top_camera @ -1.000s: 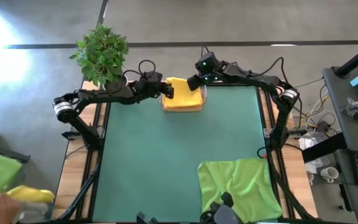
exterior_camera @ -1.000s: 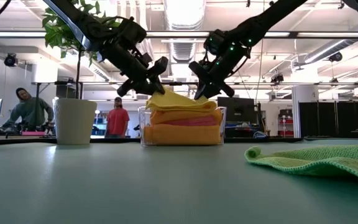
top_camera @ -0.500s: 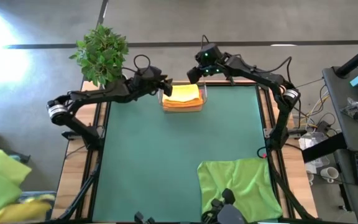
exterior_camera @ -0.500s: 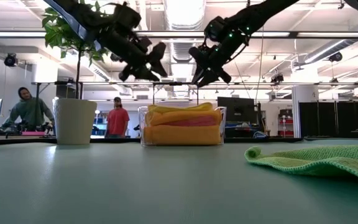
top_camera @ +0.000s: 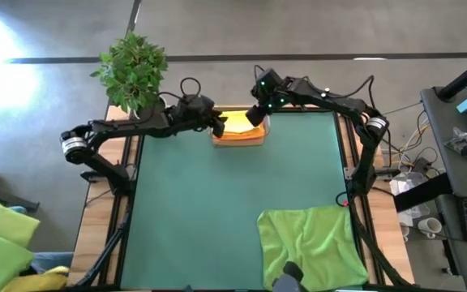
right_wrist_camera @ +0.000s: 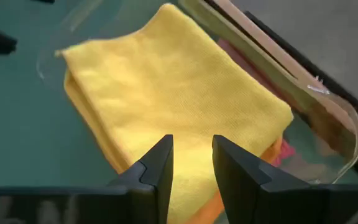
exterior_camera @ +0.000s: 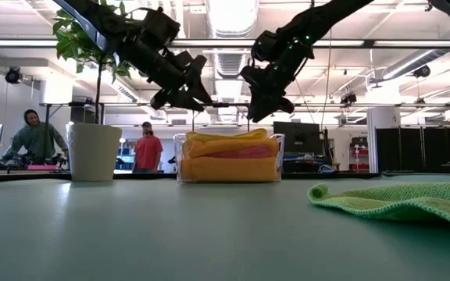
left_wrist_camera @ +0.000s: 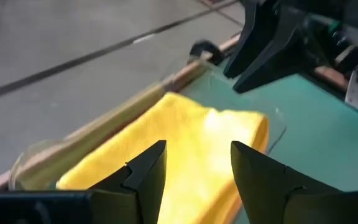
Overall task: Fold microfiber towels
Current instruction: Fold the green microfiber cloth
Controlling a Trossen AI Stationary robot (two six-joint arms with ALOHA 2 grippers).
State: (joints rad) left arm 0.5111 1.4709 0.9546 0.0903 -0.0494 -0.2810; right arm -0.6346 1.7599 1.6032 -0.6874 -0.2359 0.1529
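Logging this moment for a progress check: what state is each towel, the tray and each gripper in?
yellow towel: folded, top of the stack
green towel: unfolded on the mat
clear tray: holds the stack
left gripper: open, empty, above the tray
right gripper: open, empty, above the tray

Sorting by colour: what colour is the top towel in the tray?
Yellow; the top towel shows best in the right wrist view.

arms: my two are dark, jointed, thin, with black cables looping off them
left arm [top_camera: 128,127]: silver-white ring at the base joint
right arm [top_camera: 339,104]: same pale ring by its base, small green lights near the wrist
left gripper [left_wrist_camera: 194,171]: two black matte fingers, angular, tapering
right gripper [right_wrist_camera: 192,163]: two black wedge-shaped fingers, smooth faces
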